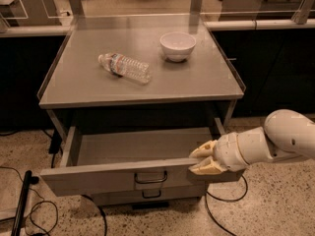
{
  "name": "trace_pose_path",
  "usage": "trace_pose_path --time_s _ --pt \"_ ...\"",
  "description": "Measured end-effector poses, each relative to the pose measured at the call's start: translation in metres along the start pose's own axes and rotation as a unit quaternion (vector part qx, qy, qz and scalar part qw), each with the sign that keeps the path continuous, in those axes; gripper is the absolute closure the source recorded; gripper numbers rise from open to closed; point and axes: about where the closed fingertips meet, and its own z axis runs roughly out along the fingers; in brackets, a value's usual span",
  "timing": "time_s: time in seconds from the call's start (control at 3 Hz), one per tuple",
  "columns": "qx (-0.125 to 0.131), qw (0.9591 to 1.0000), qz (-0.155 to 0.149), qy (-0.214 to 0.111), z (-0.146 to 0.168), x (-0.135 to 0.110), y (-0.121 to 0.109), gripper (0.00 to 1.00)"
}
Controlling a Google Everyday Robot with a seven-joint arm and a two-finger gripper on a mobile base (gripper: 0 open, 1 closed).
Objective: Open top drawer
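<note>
Gripper (199, 160), cream and two-fingered, is partly open at the right front lip of the wide grey metal top drawer (88, 177), already well out; off-centre pulling could jam it.

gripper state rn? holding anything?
The gripper: partly open at the front rim of the top drawer, near its right end; the drawer is pulled out.

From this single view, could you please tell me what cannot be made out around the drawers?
Camera view:
- Top drawer: its right front corner, hidden by the pincer at its front rim.
- Lower drawer: mostly hidden under the open one.
- Arm: cut off by the right edge.
</note>
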Motion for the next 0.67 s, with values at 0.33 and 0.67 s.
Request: trace_pose_path --time_s 0.33,0.67 --pt "0.0 1.0 0.0 0.0 0.0 0.0 0.0 0.8" --pt "0.0 1.0 0.0 0.0 0.0001 -0.0001 0.0003 1.0"
